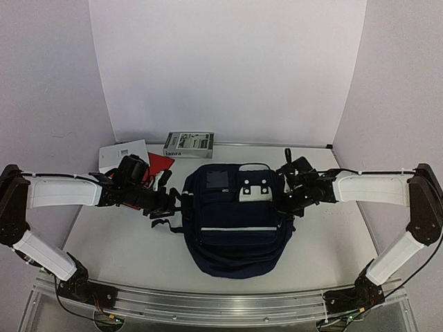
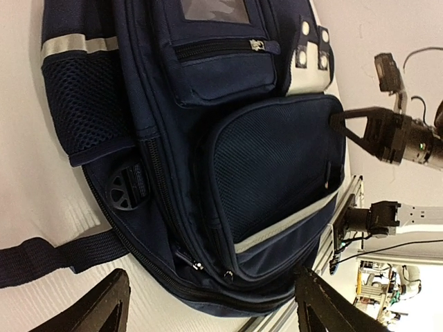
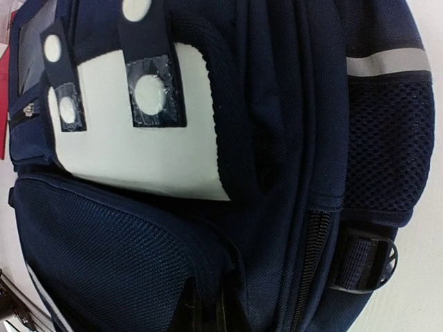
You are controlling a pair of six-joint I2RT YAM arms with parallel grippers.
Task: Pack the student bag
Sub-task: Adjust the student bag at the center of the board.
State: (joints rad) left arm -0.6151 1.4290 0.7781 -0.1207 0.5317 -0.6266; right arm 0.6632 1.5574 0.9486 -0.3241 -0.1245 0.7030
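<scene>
The student bag, navy blue with a white stripe and a light grey flap, lies flat in the middle of the table. My left gripper hovers at the bag's left side. In the left wrist view that gripper is open, its black fingers spread wide over the bag's lower corner and zippers, holding nothing. My right gripper is at the bag's right edge. In the right wrist view it is shut on a fold of navy fabric beside the mesh front pocket.
A grey boxed book, a white booklet and a red flat item lie behind the bag to the left. A black strap trails off the bag's left side. The aluminium rail runs along the near edge.
</scene>
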